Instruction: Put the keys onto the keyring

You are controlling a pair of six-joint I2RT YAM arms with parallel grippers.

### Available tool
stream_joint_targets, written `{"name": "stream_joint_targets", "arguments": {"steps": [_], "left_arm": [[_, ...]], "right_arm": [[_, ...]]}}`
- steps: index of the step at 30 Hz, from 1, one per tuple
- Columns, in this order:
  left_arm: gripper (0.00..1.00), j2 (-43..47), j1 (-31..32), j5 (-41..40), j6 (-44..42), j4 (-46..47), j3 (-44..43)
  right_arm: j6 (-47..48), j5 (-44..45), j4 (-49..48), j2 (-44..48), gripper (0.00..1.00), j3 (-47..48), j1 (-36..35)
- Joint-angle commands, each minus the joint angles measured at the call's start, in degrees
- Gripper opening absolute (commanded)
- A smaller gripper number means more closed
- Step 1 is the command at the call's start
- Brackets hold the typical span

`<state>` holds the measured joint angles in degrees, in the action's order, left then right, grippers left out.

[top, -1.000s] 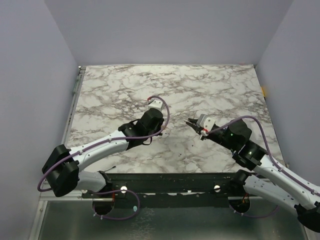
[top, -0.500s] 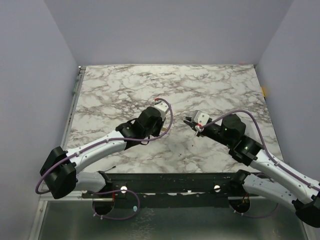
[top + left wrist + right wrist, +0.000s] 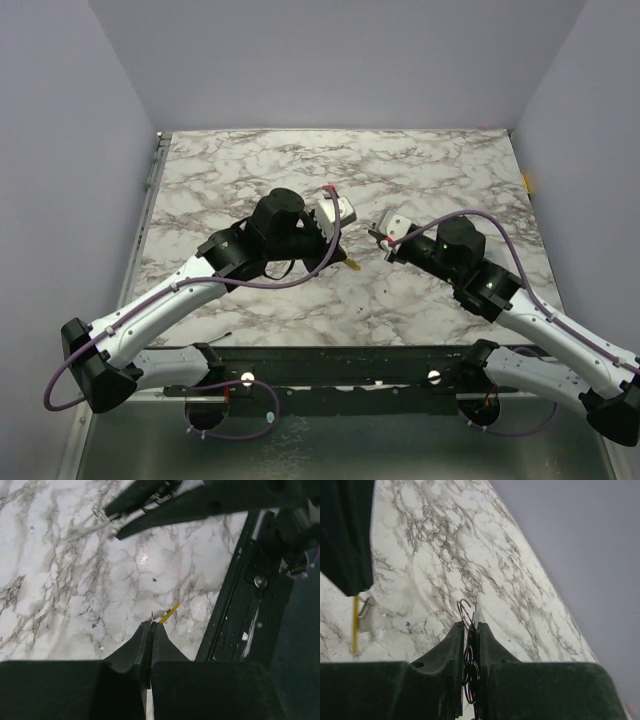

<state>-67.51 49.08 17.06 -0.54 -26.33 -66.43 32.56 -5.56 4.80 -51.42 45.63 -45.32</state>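
My left gripper (image 3: 151, 625) is shut on the whitish metal end of the key, and the key's yellow head (image 3: 170, 613) sticks out past the fingertips above the marble table (image 3: 60, 580). In the top view the left gripper (image 3: 341, 259) holds the key (image 3: 352, 266) at mid-table. My right gripper (image 3: 471, 625) is shut on the keyring (image 3: 465, 611), a thin grey wire hoop standing up between its fingers. In the top view the right gripper (image 3: 379, 238) is just right of the key, a small gap apart. The right wrist view shows the key (image 3: 355, 622) at the left.
A black frame rail (image 3: 330, 362) runs along the table's near edge and shows in the left wrist view (image 3: 240, 605). Grey walls (image 3: 330, 60) close the table on three sides. Purple cables loop over both wrists.
My left arm has swung right and turned its wrist, so the key now points right and toward the table's near edge. My right gripper has moved a little toward the far wall with the ring.
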Motion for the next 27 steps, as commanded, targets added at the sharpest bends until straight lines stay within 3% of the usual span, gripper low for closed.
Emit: {"name": "stream_joint_targets", "arguments": {"steps": [1, 12, 19, 27], "left_arm": [[0.0, 1.41, -0.18, 12.33, -8.88, -8.08, -0.31], [0.0, 0.26, -0.12, 16.22, -8.96, -10.04, -5.84], [0.0, -3.31, -0.12, 20.53, -8.73, -14.22, -12.04], [0.0, -5.51, -0.11, 26.49, -5.21, -14.65, -16.46]], "right_arm": [[3.87, 2.77, 0.47, 0.12, 0.01, 2.59, -0.29], [6.45, -0.51, 1.05, 1.73, 0.01, 1.95, -0.29], [11.88, -3.64, -6.16, 5.25, 0.01, -4.34, -0.31], [16.74, -6.35, -7.41, 7.8, 0.01, -7.7, -0.29]]}}
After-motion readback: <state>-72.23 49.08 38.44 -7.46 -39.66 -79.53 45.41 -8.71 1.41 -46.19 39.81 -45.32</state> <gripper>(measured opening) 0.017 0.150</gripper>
